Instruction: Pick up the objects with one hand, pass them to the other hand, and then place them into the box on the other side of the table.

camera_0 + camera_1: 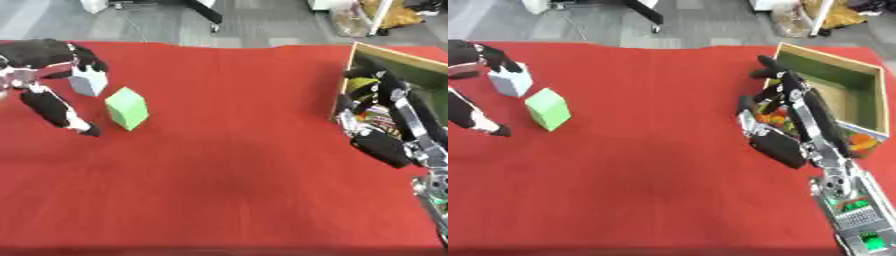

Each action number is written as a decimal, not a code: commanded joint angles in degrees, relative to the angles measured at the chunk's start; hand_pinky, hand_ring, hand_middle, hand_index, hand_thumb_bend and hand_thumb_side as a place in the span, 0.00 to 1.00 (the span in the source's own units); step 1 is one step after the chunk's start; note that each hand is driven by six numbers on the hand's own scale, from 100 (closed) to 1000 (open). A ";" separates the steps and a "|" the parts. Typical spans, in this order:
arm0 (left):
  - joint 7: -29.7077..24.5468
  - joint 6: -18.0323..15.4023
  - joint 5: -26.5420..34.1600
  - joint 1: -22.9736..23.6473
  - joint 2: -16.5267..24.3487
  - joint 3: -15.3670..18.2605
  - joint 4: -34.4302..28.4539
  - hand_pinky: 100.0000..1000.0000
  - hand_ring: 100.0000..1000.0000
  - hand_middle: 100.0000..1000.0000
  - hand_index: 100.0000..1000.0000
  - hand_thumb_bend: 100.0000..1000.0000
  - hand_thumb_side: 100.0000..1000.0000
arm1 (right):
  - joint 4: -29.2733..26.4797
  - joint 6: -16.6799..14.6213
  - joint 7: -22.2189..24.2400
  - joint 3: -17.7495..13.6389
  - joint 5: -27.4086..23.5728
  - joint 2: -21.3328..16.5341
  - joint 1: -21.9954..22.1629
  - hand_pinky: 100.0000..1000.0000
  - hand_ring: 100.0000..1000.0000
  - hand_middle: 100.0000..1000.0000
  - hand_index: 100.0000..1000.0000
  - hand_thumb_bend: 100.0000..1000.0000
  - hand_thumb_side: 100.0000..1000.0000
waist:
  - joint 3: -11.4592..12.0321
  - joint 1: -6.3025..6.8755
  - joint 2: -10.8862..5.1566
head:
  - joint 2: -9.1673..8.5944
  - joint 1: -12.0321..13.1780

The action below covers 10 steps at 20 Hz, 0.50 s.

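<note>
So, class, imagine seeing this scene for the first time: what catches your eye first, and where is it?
The bright green block stands out on the red tablecloth at the left, with a white block just behind it under the fingers of the left hand. At the right, the right hand reaches at the open box, with colourful pictures on its outside.

Left hand is reaching in at the upper left over the red tablecloth, fingers spreading well above a pale block. A green block is sitting tilted just beside it. Right hand is hanging at the box on the right edge, fingers relaxed, the box's colourful pictures showing behind it.
</note>
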 commanded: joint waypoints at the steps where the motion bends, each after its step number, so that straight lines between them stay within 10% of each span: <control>1: 1.91 -4.39 -5.99 -2.16 -0.77 -0.23 3.86 0.81 0.79 0.78 0.92 0.79 0.25 | 0.12 -0.37 -0.94 0.03 -0.90 0.18 -0.02 0.45 0.58 0.74 0.96 0.00 0.49 | -0.24 0.12 -0.22 | -0.31 0.40; 10: 6.27 -10.99 -13.90 -4.17 -4.82 -1.31 11.06 0.83 0.83 0.81 0.94 0.83 0.17 | 1.11 -0.76 -2.52 0.37 -1.82 0.88 0.19 0.44 0.57 0.73 0.96 0.00 0.51 | -1.35 -0.27 0.43 | -0.42 1.22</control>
